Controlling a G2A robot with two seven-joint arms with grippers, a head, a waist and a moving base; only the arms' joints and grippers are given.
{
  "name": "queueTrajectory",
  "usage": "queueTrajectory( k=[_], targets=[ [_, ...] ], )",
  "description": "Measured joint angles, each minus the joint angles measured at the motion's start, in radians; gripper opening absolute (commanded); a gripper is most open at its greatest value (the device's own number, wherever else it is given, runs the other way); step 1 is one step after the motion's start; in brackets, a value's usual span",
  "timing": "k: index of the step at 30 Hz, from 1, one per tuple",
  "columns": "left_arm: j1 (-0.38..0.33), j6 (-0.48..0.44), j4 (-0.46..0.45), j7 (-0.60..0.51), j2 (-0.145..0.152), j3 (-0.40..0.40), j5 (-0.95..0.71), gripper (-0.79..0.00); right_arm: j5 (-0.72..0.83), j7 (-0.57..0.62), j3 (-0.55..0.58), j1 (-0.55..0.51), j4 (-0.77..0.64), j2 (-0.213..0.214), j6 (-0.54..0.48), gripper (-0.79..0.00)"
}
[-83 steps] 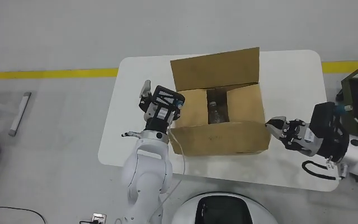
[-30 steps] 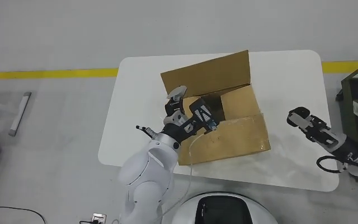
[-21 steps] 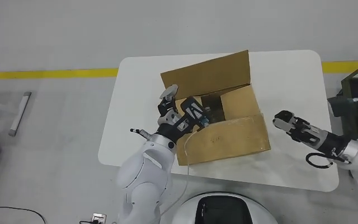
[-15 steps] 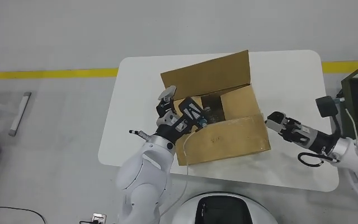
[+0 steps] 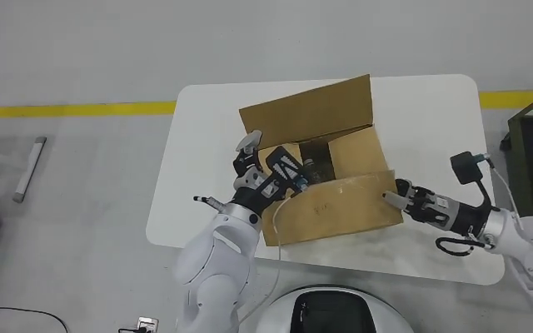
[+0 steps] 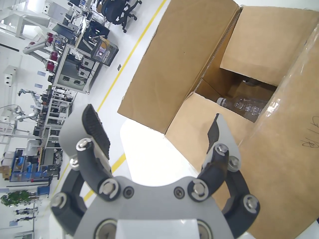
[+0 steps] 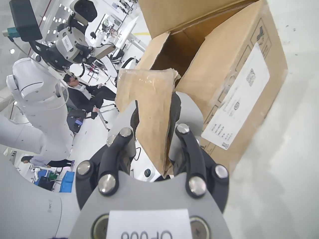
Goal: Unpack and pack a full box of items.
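We find the right gripper (image 7: 155,106) closing on the front flap (image 7: 145,85) of the box (image 5: 312,112), the left gripper (image 6: 152,114) splayed beside it.

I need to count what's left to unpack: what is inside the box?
A clear bottle lies on its side in the box. The front flap and side flaps cover the rest of the inside, so a full count isn't possible.
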Motion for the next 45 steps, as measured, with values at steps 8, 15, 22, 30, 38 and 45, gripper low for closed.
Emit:
queueTrajectory(
  k=[8,15,22,30,38,45],
  targets=[
    [0.001,0.021,-0.008,-0.003,0.003,-0.003,0.005,0.000,-0.112,-0.069,0.013,0.000,-0.059,0.003,-0.072,-0.785],
    [-0.008,0.023,-0.008,-0.006,0.006,0.000,0.010,0.000,-0.384,-0.220,0.027,-0.061,-0.162,-0.002,-0.203,-0.785],
    [-0.015,-0.011,0.006,0.001,0.010,0.028,0.037,0.000,-0.640,-0.385,0.018,-0.093,-0.197,-0.010,-0.241,-0.785],
    [-0.014,-0.078,0.002,-0.029,0.012,0.058,0.016,0.000,-0.826,-0.549,0.015,-0.131,-0.235,-0.017,-0.233,-0.785],
    [-0.021,-0.128,-0.013,-0.051,0.015,0.063,-0.014,0.000,-0.842,-0.616,0.013,-0.141,-0.223,-0.022,-0.161,-0.785],
    [-0.033,-0.156,-0.034,-0.071,0.015,0.063,-0.064,0.000,-0.813,-0.637,0.012,-0.136,-0.217,-0.023,-0.134,-0.785]
  ],
)
